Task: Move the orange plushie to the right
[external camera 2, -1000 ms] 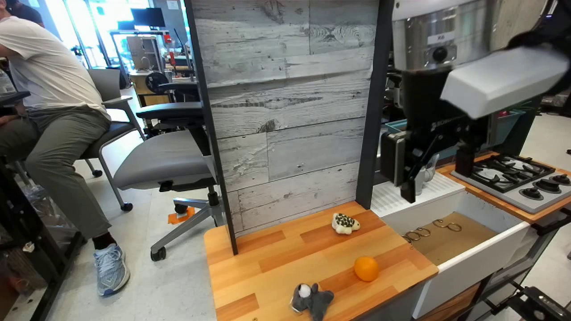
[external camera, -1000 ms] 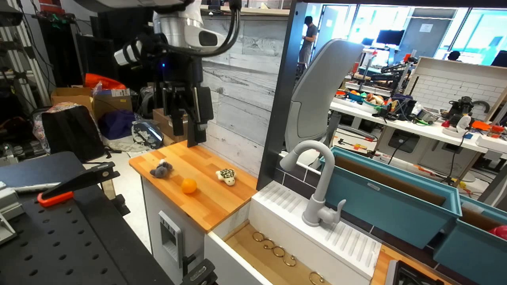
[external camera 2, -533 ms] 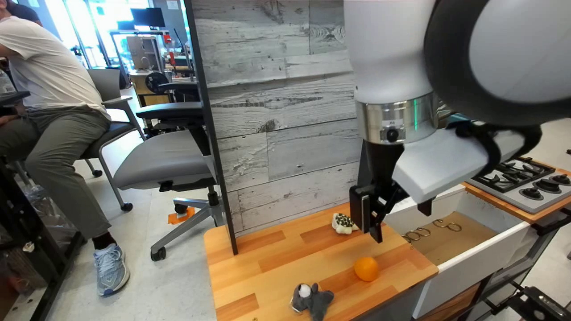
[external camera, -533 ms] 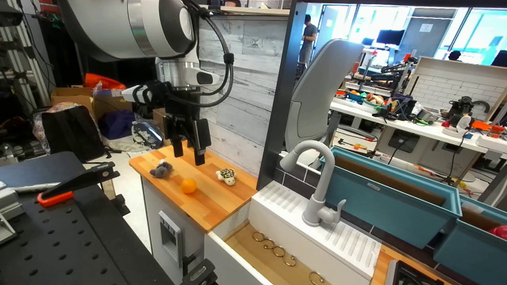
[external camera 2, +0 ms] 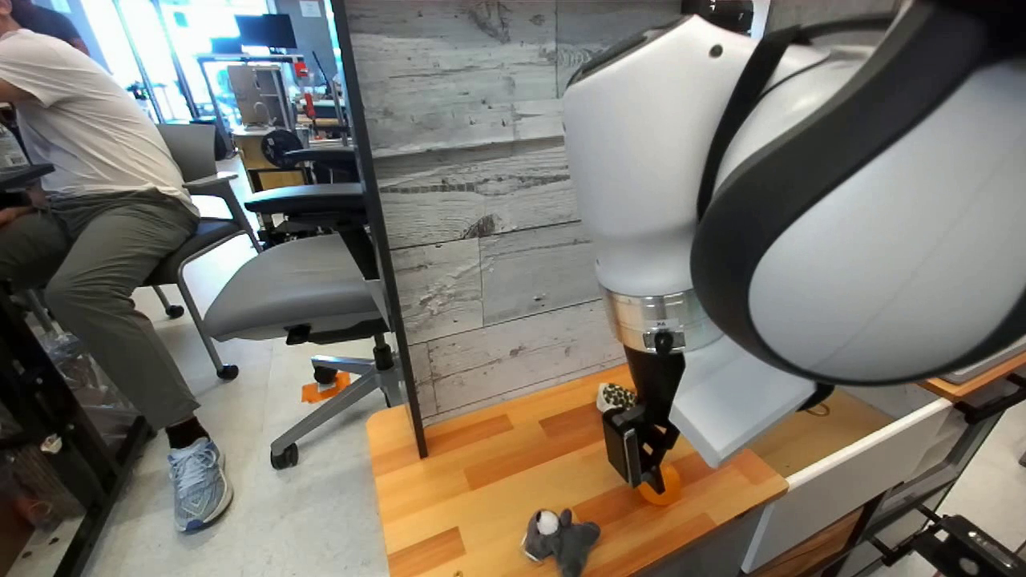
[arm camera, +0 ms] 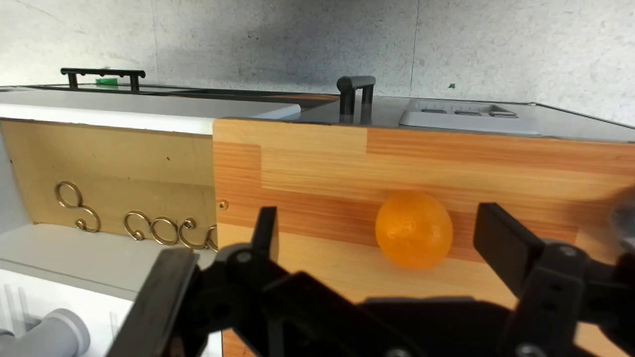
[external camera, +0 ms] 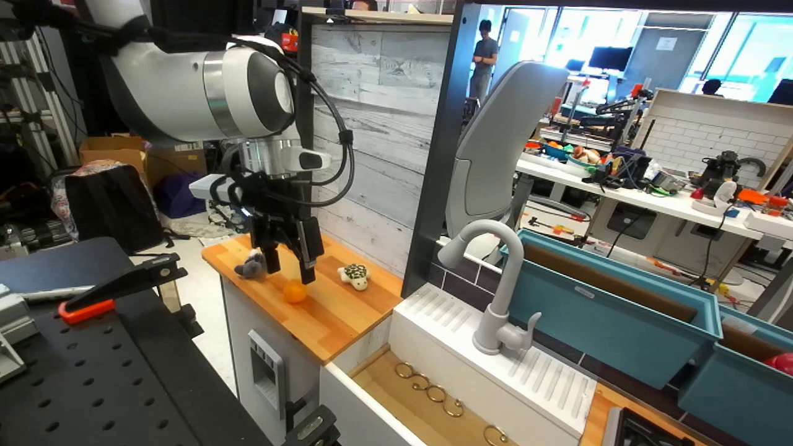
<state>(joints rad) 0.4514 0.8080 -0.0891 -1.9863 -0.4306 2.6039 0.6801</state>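
Down comes the gripper (arm camera: 376, 220), lower than before, fingers (arm camera: 506, 243) spread wide, gripping nothing; the orange ball (arm camera: 414, 230) sits smooth, round and bright on the wooden counter (arm camera: 317, 166)

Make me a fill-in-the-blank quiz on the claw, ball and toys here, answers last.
The ball is colored ____.
The claw is not shut but ____.
Of the gray toy and the spotted toy, the ____ one sits nearer the wall.
In an exterior view, the faucet appears to the ____ of both toys.
Missing words: orange; open; spotted; right.
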